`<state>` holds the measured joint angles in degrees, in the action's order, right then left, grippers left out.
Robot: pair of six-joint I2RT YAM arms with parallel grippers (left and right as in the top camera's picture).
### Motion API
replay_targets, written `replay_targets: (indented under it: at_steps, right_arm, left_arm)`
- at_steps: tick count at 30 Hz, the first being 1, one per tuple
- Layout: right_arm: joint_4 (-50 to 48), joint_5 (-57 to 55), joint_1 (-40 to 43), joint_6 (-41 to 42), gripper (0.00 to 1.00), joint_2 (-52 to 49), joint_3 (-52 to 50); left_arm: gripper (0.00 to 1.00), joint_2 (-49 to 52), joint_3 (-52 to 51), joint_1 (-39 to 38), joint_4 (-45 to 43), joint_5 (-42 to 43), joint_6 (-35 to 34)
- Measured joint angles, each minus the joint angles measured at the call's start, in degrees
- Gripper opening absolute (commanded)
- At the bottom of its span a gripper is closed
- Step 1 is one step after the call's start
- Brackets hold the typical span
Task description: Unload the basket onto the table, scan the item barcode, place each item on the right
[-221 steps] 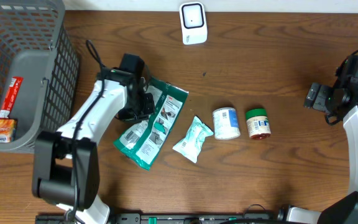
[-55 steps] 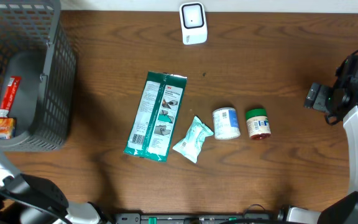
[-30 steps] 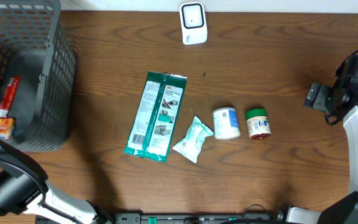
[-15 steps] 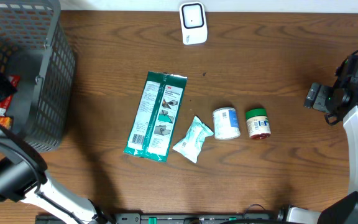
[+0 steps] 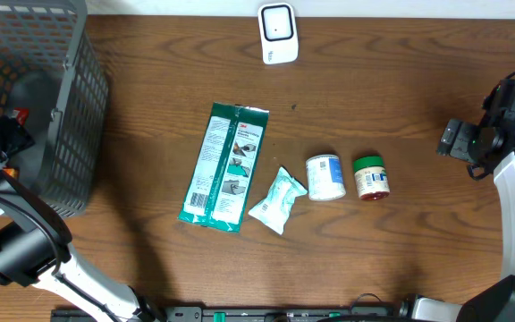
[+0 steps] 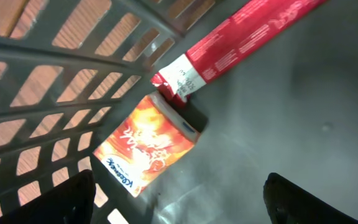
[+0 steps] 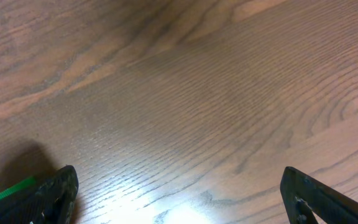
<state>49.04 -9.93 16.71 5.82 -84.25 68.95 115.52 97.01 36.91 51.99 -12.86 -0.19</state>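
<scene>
My left gripper [image 6: 185,208] is hanging wide open inside the basket [image 5: 61,36], over the orange packet [image 6: 145,146] and red pack [image 6: 241,31] lying by its wall. My right gripper [image 7: 179,199] is hanging open, far from the basket.

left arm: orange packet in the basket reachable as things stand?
Probably yes. The left claw hangs open inside the basket, nothing between it and the orange packet. The packet lies in the corner by the mesh wall with the red packet touching its top edge, so finger room looks tight.
</scene>
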Motion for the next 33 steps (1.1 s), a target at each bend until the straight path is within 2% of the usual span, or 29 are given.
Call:
replay_targets:
  at_steps: [10,12,14,19,22,28,33]
  right_arm:
    - [0.02,0.0,0.0,0.0,0.99,0.0,0.0]
    - [0.02,0.0,0.0,0.0,0.99,0.0,0.0]
    - [0.02,0.0,0.0,0.02,0.99,0.0,0.0]
    - [0.0,-0.02,0.0,0.0,0.99,0.0,0.0]
    - [0.0,-0.02,0.0,0.0,0.99,0.0,0.0]
    - [0.0,0.0,0.0,0.0,0.99,0.0,0.0]
    - [0.0,-0.02,0.0,0.0,0.99,0.0,0.0]
  left_arm:
    - [0.82,0.11,-12.33,0.07,-10.16,-2.49,-0.37]
    - [0.65,0.11,-13.38,0.11,-10.51,-2.25,-1.92]
    - [0.55,0.11,-13.6,0.11,-10.45,-0.28,-2.97]
    - [0.55,-0.79,-13.44,0.39,-10.49,13.22,-4.24]
    - [0.62,-1.31,-13.6,-0.31,-11.3,20.44,-5.01]
    - [0.66,-8.68,-13.75,-0.81,-13.7,24.37,-5.84]
    - [0.7,-14.4,-13.68,-0.83,-14.67,23.8,-6.82]
